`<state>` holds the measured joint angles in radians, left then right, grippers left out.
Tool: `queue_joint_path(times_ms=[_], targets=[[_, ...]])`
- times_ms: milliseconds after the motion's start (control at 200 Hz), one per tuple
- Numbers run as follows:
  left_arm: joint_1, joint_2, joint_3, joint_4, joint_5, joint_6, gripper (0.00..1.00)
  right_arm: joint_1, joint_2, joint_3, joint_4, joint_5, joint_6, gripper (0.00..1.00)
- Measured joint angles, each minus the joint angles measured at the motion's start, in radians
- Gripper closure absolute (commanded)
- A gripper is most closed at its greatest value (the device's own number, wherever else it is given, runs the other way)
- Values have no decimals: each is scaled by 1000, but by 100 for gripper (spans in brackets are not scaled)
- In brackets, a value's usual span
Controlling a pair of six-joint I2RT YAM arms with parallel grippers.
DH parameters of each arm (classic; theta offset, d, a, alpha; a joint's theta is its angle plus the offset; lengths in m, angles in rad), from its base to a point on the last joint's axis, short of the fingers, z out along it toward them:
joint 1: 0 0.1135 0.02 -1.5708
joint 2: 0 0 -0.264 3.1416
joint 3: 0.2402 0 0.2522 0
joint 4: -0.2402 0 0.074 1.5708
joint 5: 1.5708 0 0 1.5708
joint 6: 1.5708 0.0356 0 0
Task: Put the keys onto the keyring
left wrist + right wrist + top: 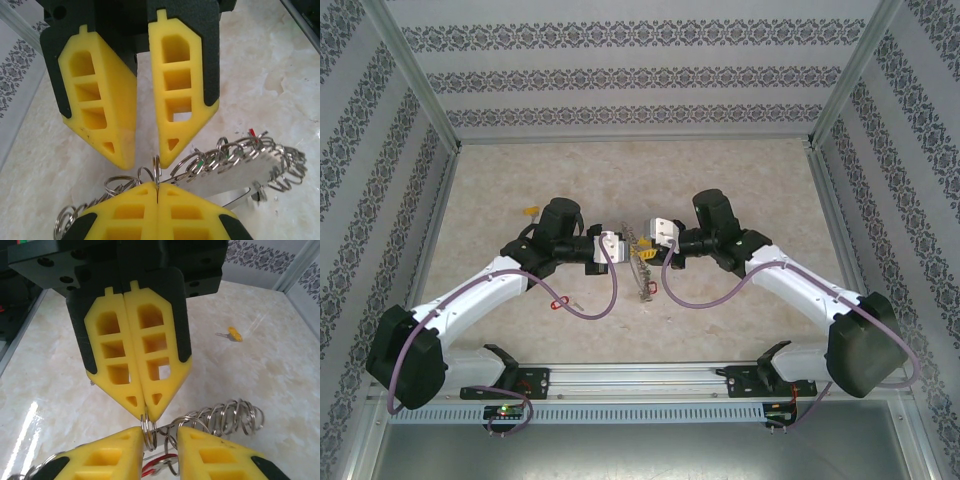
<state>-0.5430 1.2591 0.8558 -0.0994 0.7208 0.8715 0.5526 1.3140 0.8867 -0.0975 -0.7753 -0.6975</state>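
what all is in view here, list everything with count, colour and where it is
keyring: one, silver-grey, table centre, between the two grippers
small rings: many, silver, strung in a row along the keyring
tags on that row: a red one and a green one glimpsed, full count unclear
red-tagged key: one, loose on the table beside the left arm
yellow-tagged key: one, loose on the table beyond the left arm
table: one, beige marble look
walls: white with a grey floral pattern, on three sides
left gripper: yellow fingers, shut on the row of rings
right gripper: yellow fingers, partly open, at the row of rings
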Motion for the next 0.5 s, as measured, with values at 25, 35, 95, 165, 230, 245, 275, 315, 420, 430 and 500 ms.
queue_joint_path(times_ms=[25,35,95,165,230,245,275,315,420,430,500], targets=[[0,3,4,0,3,-2,100,0,1,3,-6,0,-7,76],[0,5,5,-1,4,-3,100,0,1,4,-7,0,-10,76],[0,13,14,-5,9,-5,100,2,3,10,-19,-1,-18,77],[0,20,19,-6,12,-8,100,8,7,18,-30,-3,-28,80],[0,26,22,-7,13,-11,100,14,12,24,-39,-3,-45,90],[0,27,23,-10,14,-12,100,16,14,26,-42,0,-39,92],[0,27,23,-18,15,-14,100,17,18,32,-50,1,-46,98],[2,29,25,-23,14,-18,100,17,21,35,-57,1,-53,100],[3,38,27,-27,16,-35,100,20,24,36,-68,4,-66,100],[3,38,27,-27,16,-37,100,20,24,36,-68,4,-66,100],[7,39,27,-23,16,-62,95,19,24,36,-64,3,-60,100]])
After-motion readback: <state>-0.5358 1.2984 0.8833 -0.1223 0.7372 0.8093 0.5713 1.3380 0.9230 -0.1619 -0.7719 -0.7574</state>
